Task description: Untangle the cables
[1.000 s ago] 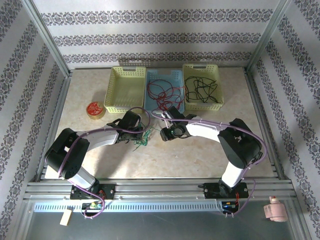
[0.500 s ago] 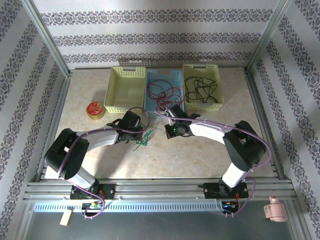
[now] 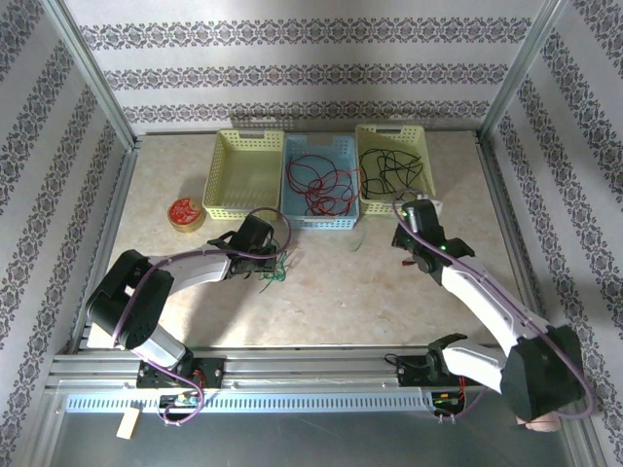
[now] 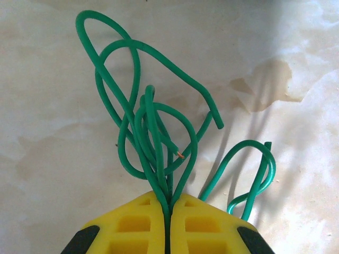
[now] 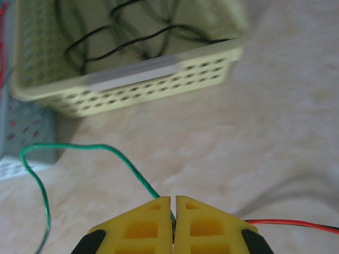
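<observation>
Green tangle fans out toward 12 from the left gripper, jaws clamped shut on its strands. Right gripper is pinched tight on one green strand trailing to 10. Top view adds red cables in the blue basket and black cables in the yellow basket at 1.

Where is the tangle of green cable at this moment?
In the top view the green cable sits on the table left of centre, in front of the blue basket, pinched in the left gripper.
</observation>
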Available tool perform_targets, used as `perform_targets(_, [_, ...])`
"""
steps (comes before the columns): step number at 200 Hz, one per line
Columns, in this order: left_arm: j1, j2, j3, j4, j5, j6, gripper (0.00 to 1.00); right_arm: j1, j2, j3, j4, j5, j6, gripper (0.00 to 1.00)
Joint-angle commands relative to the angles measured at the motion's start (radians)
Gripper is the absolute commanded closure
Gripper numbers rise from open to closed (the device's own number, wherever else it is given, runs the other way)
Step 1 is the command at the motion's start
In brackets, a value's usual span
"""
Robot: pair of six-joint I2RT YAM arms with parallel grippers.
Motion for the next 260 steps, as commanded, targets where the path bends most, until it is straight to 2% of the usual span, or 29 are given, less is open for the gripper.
perform_targets(1, [0.005,0.017,-0.027,-0.116,-0.069,-0.001,1.00,-0.067,-0.062,-0.030,-0.035,0.040,0.036,1.00])
perform_targets(17, [0.005,0.018,-0.022,-0.115,-0.062,0.005,1.00,-0.076,-0.088,-0.030,-0.032,0.019,0.025,1.00])
perform_targets(44, [0.004,0.012,-0.030,-0.070,-0.008,0.020,1.00,-0.053,-0.107,-0.011,0.011,-0.115,0.016,1.00])
perform_targets(70, [0.004,-0.006,-0.044,-0.035,0.008,0.026,1.00,0.079,-0.070,0.081,0.050,-0.147,0.024,1.00])
perform_targets(101, [0.004,-0.067,-0.080,0.018,0.017,0.024,0.99,0.230,0.129,0.281,0.092,-0.142,0.013,1.00])
perform_targets(118, [0.005,-0.130,-0.101,0.035,-0.001,0.004,0.90,0.266,0.269,0.401,0.126,-0.166,-0.003,1.00])
perform_targets(142, [0.005,-0.272,-0.158,0.085,-0.051,-0.048,0.54,0.287,0.497,0.625,0.112,-0.238,-0.030,1.00])
perform_targets(163, [0.013,-0.410,-0.209,0.131,-0.118,-0.124,0.30,0.308,0.704,0.859,0.067,-0.273,-0.048,1.00])
perform_targets(171, [0.018,-0.449,-0.226,0.144,-0.146,-0.154,0.25,0.312,0.785,0.959,0.042,-0.286,-0.052,1.00])
perform_targets(185, [0.025,-0.501,-0.237,0.119,-0.216,-0.210,0.24,0.319,0.918,1.130,0.003,-0.299,-0.049,1.00])
perform_targets(206, [0.035,-0.560,-0.228,-0.029,-0.381,-0.317,0.23,0.321,1.110,1.394,-0.074,-0.345,-0.018,0.99])
perform_targets(227, [0.045,-0.614,-0.231,-0.155,-0.493,-0.378,0.23,0.337,1.253,1.591,-0.120,-0.369,-0.009,0.88])
perform_targets(242, [0.052,-0.642,-0.231,-0.217,-0.530,-0.385,0.23,0.350,1.306,1.672,-0.125,-0.376,-0.016,0.70])
perform_targets(251, [0.055,-0.657,-0.229,-0.244,-0.542,-0.377,0.23,0.353,1.312,1.676,-0.108,-0.380,-0.016,0.51])
perform_targets(260, [0.058,-0.672,-0.229,-0.260,-0.550,-0.368,0.23,0.356,1.308,1.672,-0.097,-0.387,-0.018,0.43])
